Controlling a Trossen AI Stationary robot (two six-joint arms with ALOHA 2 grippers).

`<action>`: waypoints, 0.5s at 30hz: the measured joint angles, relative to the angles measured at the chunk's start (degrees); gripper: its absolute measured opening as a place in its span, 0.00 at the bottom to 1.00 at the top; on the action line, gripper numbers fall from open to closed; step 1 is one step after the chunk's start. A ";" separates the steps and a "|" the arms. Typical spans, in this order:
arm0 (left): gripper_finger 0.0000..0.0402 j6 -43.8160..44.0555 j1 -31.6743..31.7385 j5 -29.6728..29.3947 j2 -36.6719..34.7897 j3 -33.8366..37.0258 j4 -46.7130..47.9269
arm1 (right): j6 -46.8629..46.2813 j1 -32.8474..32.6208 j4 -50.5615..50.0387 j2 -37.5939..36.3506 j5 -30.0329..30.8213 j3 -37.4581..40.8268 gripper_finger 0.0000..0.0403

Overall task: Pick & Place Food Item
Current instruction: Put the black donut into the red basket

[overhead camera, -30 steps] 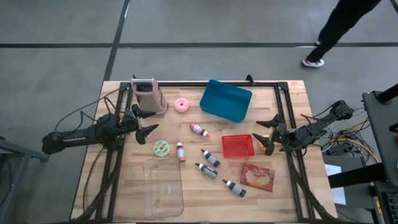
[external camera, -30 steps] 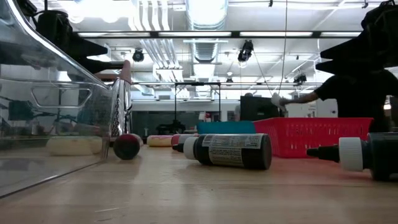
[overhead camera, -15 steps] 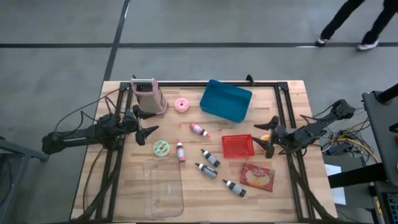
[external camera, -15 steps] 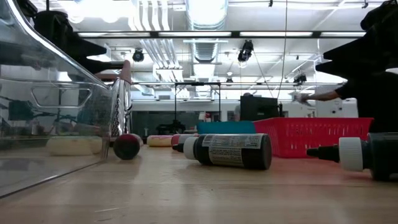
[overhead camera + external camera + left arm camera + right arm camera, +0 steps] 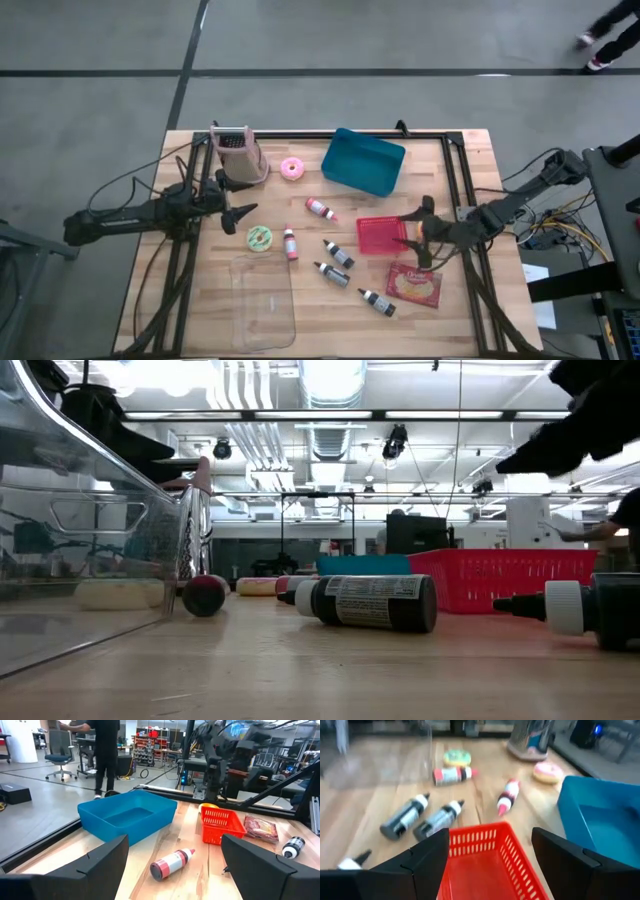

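Observation:
The food items lie on the wooden table: a pink donut [image 5: 291, 168], a green donut [image 5: 259, 237] and a red snack packet [image 5: 413, 285]. A small orange thing [image 5: 421, 228] sits at the right rim of the red basket [image 5: 381, 234]. My right gripper [image 5: 422, 238] hovers open over that rim, slanting down, and the basket [image 5: 481, 855] shows between its fingers. My left gripper [image 5: 238, 212] waits open at the table's left, pointing level toward a red-capped bottle [image 5: 171, 862] and touching nothing.
A blue bin [image 5: 363, 162] stands at the far middle and a metal grater [image 5: 238, 155] at the far left. A clear container [image 5: 263, 300] lies near the front edge. Several small bottles [image 5: 338, 262] lie scattered between the container and the basket.
My right gripper has moved toward the table's left, from beyond the basket to over its right rim, tipping downward. It stays open. A person beyond the far edge has walked off to the right.

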State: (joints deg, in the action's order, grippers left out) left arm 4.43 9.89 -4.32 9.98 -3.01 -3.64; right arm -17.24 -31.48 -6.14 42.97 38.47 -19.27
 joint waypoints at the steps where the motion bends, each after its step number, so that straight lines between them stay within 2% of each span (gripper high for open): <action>1: 0.81 0.00 0.00 0.00 0.06 0.02 0.02 | -0.62 0.00 -3.25 2.62 -0.40 -2.81 0.69; 6: 0.81 0.02 -0.02 0.00 0.22 0.35 0.04 | -3.64 0.02 -16.70 14.10 -4.43 -15.37 0.67; 15: 0.81 0.26 -0.04 0.02 0.31 0.44 0.02 | -16.29 -1.49 -33.93 30.77 -24.55 -30.62 0.64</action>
State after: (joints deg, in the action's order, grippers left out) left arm 4.69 9.85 -4.29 10.28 -2.57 -3.62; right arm -33.52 -32.97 -40.07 73.75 13.92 -49.88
